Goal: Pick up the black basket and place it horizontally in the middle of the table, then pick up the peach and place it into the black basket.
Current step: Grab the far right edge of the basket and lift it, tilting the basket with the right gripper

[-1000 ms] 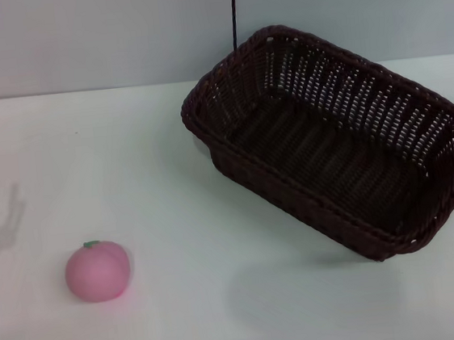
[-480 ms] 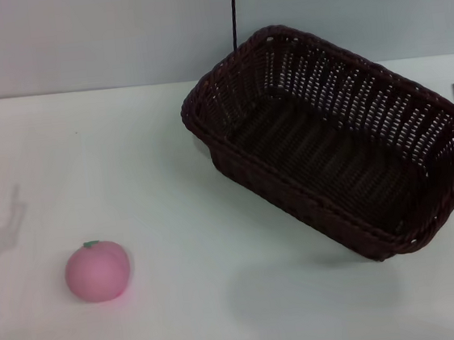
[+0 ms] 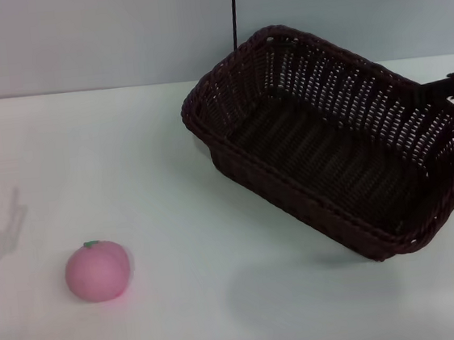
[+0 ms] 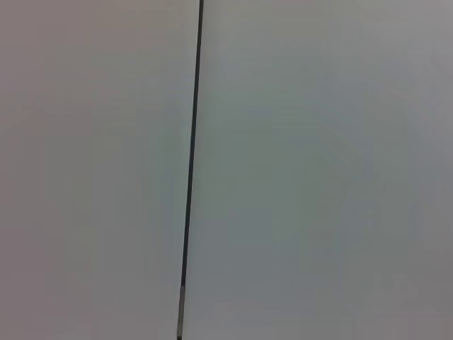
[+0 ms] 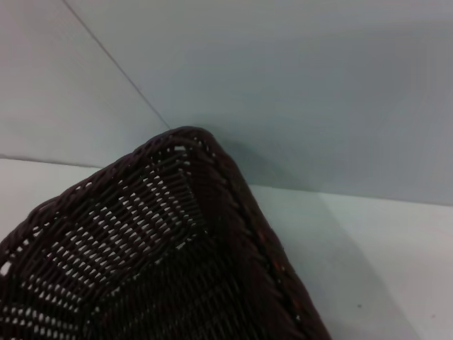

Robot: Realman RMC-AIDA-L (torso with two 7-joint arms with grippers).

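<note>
— Two things on the plain white tabletop (image 3: 176, 224), yes?

— Yes. I log a large rectangular woven basket, near-black (image 3: 333, 138), set askew toward the far right corner, and a small round pink toy peach with a green leaf (image 3: 98, 270) near the front left, well apart from it.

— Grippers?

— My right gripper (image 3: 450, 85) shows as a dark bar at the right edge, by the basket's far rim; its fingers I cannot tell. My left gripper is out of sight.
</note>
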